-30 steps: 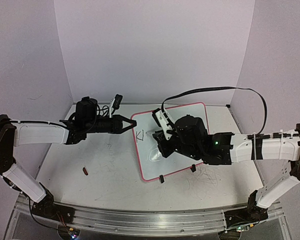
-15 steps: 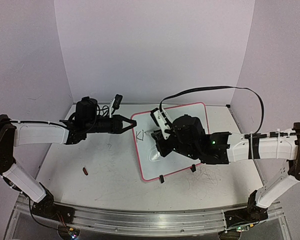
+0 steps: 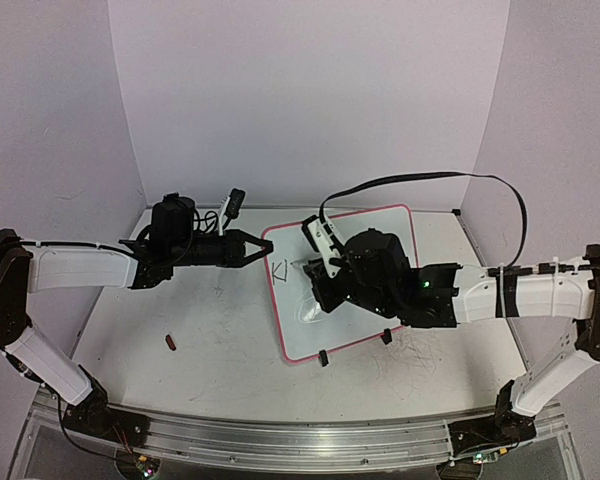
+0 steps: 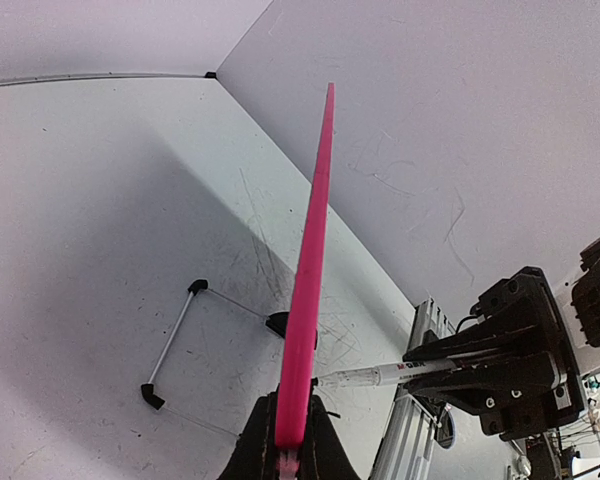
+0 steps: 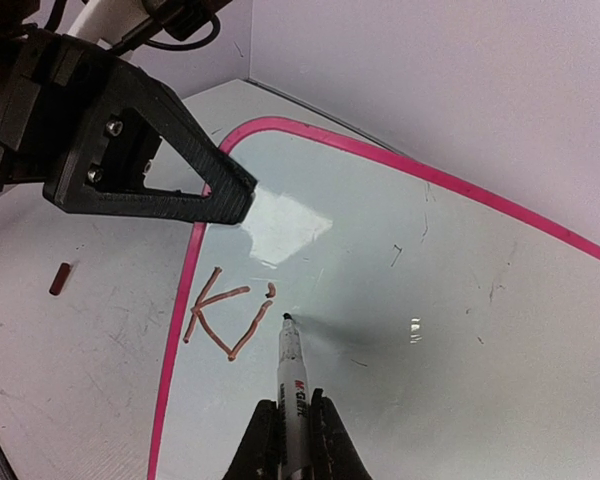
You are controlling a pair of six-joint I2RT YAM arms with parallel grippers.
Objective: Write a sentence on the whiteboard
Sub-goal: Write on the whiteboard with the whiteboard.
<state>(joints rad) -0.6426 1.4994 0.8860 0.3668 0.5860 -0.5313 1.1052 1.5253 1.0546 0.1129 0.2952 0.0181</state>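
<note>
Just changed: very little. The right arm has crept a touch leftward over the past second and has sat still for the last half of it. The left arm has not budged.
Whiteboard (image 3: 298, 340): mid-table between the 2 arms, turned askew, pink rim all round.
Sentence (image 5: 226, 318): 2 letters so far, a "K" and a dotted "i", close to the left rim.
Right gripper (image 5: 288, 436): squeezed shut on the marker (image 5: 293, 385), barrel pointing away from the wrist, tip just right of the "i".
Left gripper (image 3: 259, 249): clamped tight on the board's left rim. Its own wrist view shows the pink edge running straight out from between the fingers.
Tip contact: on the surface or a hair above it, I cannot tell from these views.
Meaning: that small leftward creep then a stop reads, to me, as the pen settling in to start letter 3. Nearly the whole sentence is left to write.
Watch for: the left hold has to stay firm, or pen pressure could slide the board and skew the line.
</note>
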